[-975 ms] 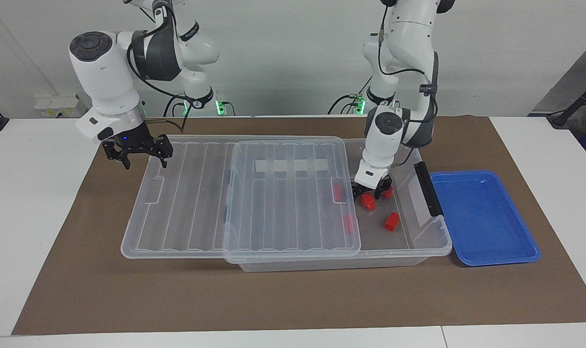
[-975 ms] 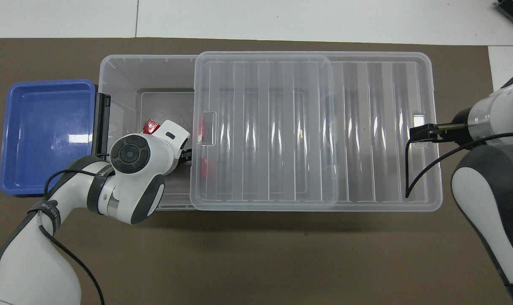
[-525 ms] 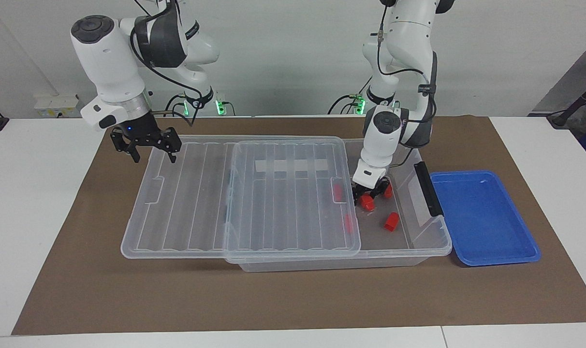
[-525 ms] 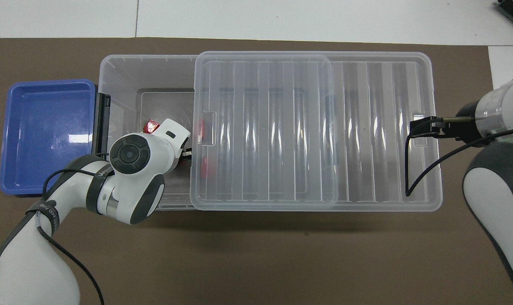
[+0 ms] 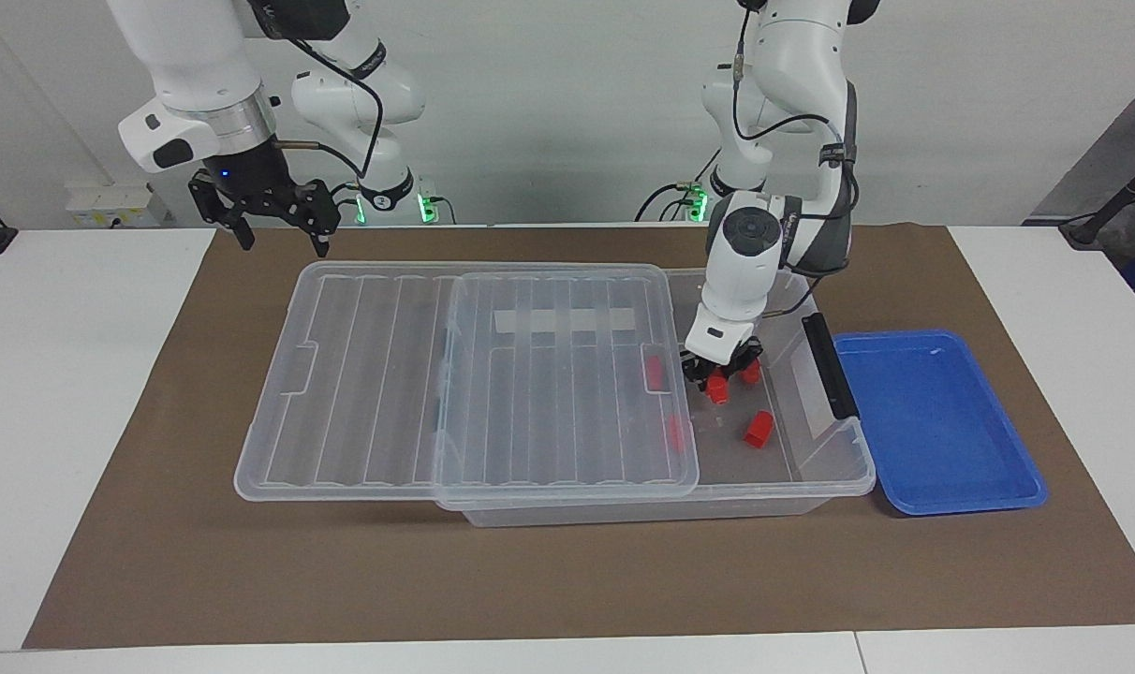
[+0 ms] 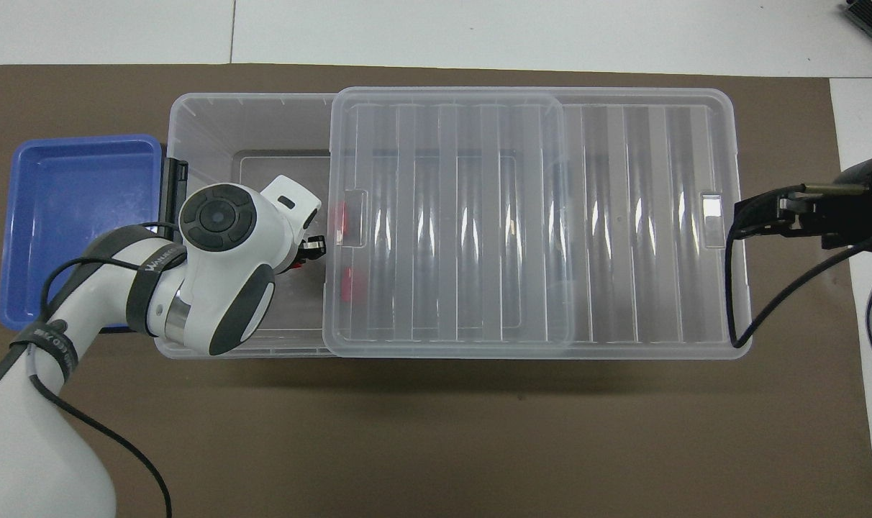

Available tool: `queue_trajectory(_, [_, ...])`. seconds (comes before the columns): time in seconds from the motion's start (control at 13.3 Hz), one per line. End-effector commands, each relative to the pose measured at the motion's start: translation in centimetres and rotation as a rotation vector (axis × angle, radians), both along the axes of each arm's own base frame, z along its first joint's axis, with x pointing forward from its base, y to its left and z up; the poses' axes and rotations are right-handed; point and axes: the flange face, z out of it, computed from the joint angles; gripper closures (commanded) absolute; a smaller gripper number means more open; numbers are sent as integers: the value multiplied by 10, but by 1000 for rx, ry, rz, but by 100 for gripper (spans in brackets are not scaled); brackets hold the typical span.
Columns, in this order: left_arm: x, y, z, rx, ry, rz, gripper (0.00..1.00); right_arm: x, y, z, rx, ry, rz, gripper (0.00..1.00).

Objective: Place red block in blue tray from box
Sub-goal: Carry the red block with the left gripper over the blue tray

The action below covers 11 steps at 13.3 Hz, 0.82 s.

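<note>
Left gripper (image 5: 717,379) down in the uncovered end of the box (image 5: 839,468), jaws clamped on a red block (image 5: 717,390), blue tray (image 5: 937,421) just beside that end, right gripper (image 5: 272,220) raised, jaws wide, lid (image 5: 464,374) slid toward the right arm's end, brown mat (image 5: 567,580) bare around, no legible writing.

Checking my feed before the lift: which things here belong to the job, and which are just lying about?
Job:
- red block, gripped by left gripper
- box
- blue tray

Lying about:
- slid-aside lid
- spare red blocks
- brown mat
- right gripper, open, waiting
</note>
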Motion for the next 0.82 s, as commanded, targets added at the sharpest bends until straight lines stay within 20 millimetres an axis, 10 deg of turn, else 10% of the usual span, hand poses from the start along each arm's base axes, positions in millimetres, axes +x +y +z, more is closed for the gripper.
queue_trajectory(0.0, [15,5,47,42,23,13,87,1,0,0,-8,16,-9,0])
queue_trajectory(0.15, [25,27,78,59,56,-38,87,2,-13,0,-1,15,-33,0])
queue_trajectory(0.53, [49,157,139,49,112,-181,86,3,-16,0,-1,15,-38,0])
queue_trajectory(0.75, [56,225,146,40,110,-242,86,3,-16,-1,-2,17,-38,0])
